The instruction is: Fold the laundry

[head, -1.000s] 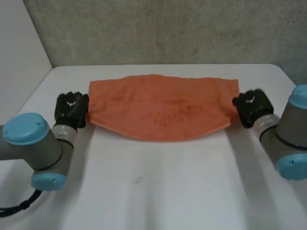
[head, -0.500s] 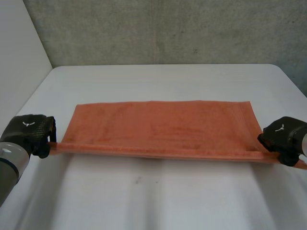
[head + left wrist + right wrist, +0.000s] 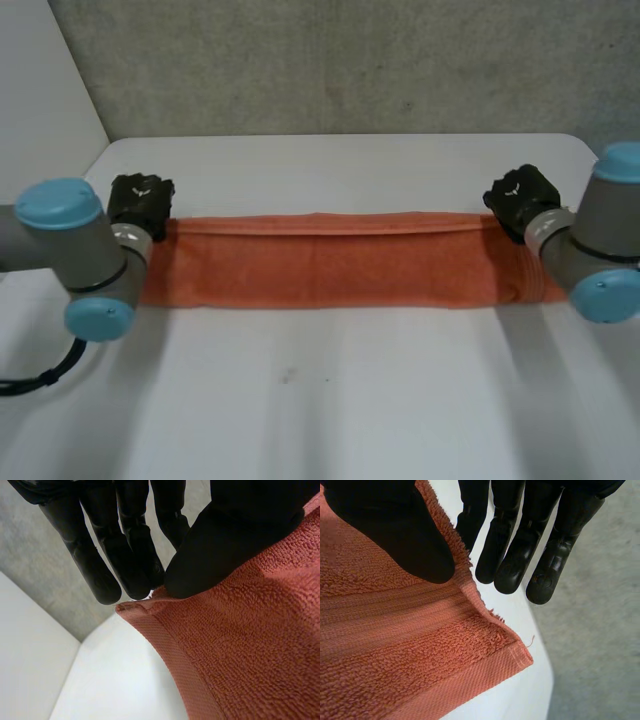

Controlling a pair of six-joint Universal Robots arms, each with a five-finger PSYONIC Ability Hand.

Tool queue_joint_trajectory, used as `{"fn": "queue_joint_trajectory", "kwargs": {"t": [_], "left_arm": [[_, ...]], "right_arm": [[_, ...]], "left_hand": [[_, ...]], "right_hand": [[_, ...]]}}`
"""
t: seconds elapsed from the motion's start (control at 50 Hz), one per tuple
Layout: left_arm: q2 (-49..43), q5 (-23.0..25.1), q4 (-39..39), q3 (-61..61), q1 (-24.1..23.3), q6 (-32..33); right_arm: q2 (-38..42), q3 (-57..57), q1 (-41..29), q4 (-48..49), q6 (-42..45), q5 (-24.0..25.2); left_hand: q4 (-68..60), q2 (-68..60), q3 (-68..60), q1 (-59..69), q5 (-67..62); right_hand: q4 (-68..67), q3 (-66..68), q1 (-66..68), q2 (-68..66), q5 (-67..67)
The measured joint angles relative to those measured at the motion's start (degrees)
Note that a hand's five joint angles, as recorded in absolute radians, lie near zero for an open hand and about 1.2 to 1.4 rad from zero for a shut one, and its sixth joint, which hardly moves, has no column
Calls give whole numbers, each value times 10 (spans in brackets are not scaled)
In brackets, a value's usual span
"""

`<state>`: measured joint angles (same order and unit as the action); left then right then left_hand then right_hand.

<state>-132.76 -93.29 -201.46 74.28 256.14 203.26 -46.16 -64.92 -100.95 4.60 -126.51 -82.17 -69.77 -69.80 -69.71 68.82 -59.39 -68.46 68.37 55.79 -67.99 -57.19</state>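
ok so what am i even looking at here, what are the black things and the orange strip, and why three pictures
This is a robot with two arms at a white table, each ending in a black hand. The wide picture comes from a camera behind the arms, looking down. The two close-ups come from cameras on the wrists, each looking along its own hand. The orange strip is a towel, folded long, with its upper layer held up off the table. The left hand is at its far left corner, the right hand at its far right corner. Each pinches the cloth.
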Motion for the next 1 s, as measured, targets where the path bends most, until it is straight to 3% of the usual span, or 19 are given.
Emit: {"fn": "queue_joint_trajectory", "kwargs": {"t": [0.1,0.26,0.28,0.3,0.32,0.34,0.36,0.38,0.4,0.48,0.68,0.72,0.8,0.94,1.0], "left_arm": [[-56,2,-50,-58,-13,5],[-86,4,-102,-81,-20,8],[-87,5,-108,-81,-21,8],[-87,6,-117,-80,-21,9],[-87,6,-117,-80,-21,9],[-87,7,-130,-76,-23,11],[-86,8,-134,-74,-23,11],[-85,8,-138,-71,-24,12],[-83,9,-144,-68,-26,13],[-62,12,-170,-44,-33,15],[48,10,-190,50,-38,14],[91,9,-188,93,-38,12],[146,9,-186,156,-39,9],[212,7,-184,256,-55,-16],[222,6,-183,288,-69,-40]], "right_arm": [[70,51,-8,74,4,-9],[139,113,-9,99,5,-20],[144,120,-9,101,4,-23],[149,128,-9,104,3,-29],[149,128,-9,104,3,-29],[153,136,-9,111,0,-41],[152,137,-9,114,-2,-46],[151,138,-10,118,-5,-52],[148,137,-10,121,-9,-57],[107,116,-13,142,-60,-85],[-40,13,-9,152,-218,-92],[-106,-46,-2,127,-258,-84],[-149,-98,15,77,-269,-69],[-174,-161,48,-45,-270,-35],[-170,-181,63,-75,-273,-23]], "left_hand": [[0,0,0,1,-1],[0,0,0,1,-1],[40,52,40,-37,34],[155,170,153,-167,150],[155,170,153,-167,150],[331,331,324,-365,329],[331,331,324,-365,329],[451,453,449,-443,448],[476,481,473,-465,468],[578,580,578,-564,563],[599,601,601,-585,575],[600,602,601,-585,575],[600,603,601,-585,575],[600,603,601,-585,575],[600,603,601,-585,575]], "right_hand": [[0,0,0,0,0],[2,-2,0,1,-1],[22,-21,-24,20,18],[96,-95,-85,94,87],[96,-95,-85,94,87],[383,-381,-362,400,367],[455,-454,-402,461,439],[495,-499,-419,503,476],[521,-519,-428,521,500],[548,-559,-434,552,529],[548,-559,-434,552,528],[548,-559,-434,552,528],[548,-559,-434,552,528],[545,-551,-431,546,525],[485,-483,-389,480,472]]}}
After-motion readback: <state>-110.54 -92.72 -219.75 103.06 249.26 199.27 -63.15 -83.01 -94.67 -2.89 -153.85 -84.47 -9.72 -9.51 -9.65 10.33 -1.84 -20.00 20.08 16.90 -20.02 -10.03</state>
